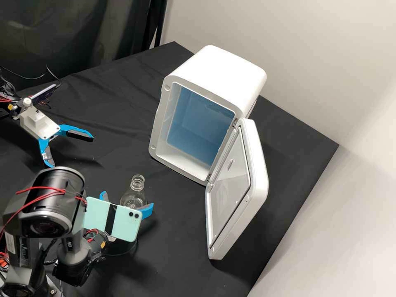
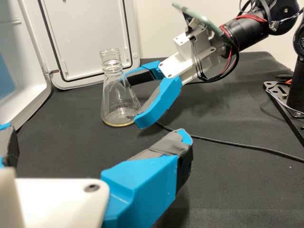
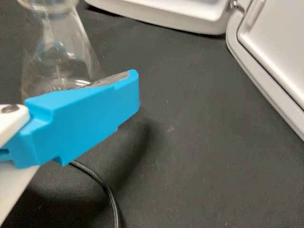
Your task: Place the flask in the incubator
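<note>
A clear glass flask (image 1: 135,192) (image 2: 116,95) (image 3: 57,52) stands upright on the black bench, a little in front of the incubator. The incubator (image 1: 214,74) is a white box with a bare blue inside, and its door (image 1: 243,185) is swung wide open. My right gripper (image 1: 126,202) is open, with one blue finger on each side of the flask's base. The near finger (image 2: 159,99) (image 3: 85,114) lies close against the glass. Farther back on the left, my left gripper (image 1: 69,148) (image 2: 95,137) is open and holds nothing.
A mint-green phone (image 1: 113,218) is strapped to the right wrist. A black cable (image 2: 228,142) runs across the cloth near the flask. The bench's edge (image 1: 297,214) falls off to the right of the open door. A black base plate (image 2: 285,99) sits by the right arm.
</note>
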{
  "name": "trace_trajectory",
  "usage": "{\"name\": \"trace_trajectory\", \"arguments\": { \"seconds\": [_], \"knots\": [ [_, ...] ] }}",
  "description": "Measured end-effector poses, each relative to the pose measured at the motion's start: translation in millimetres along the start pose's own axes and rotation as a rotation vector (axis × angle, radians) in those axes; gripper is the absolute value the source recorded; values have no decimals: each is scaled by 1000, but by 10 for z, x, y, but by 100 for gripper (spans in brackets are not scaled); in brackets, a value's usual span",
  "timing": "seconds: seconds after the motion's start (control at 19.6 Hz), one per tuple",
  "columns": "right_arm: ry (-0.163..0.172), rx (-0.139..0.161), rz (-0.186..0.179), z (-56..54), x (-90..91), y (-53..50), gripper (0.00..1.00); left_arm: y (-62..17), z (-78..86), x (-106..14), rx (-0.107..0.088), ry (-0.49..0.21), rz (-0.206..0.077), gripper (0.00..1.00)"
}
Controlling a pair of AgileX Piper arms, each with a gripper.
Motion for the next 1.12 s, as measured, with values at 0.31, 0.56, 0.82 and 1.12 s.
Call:
{"name": "trace_trajectory", "arguments": {
  "seconds": [0.31,0.56,0.82,1.12],
  "knots": [
    [-48,30,20,104,121,47,100,1,15,3,0,-3,1,100],
    [-60,53,36,122,205,96,100,1,14,3,0,-3,1,100],
    [-78,164,73,119,317,171,100,1,14,3,0,-3,1,100],
    [-61,228,72,47,375,172,100,1,14,3,0,-3,1,100]
  ]
}}
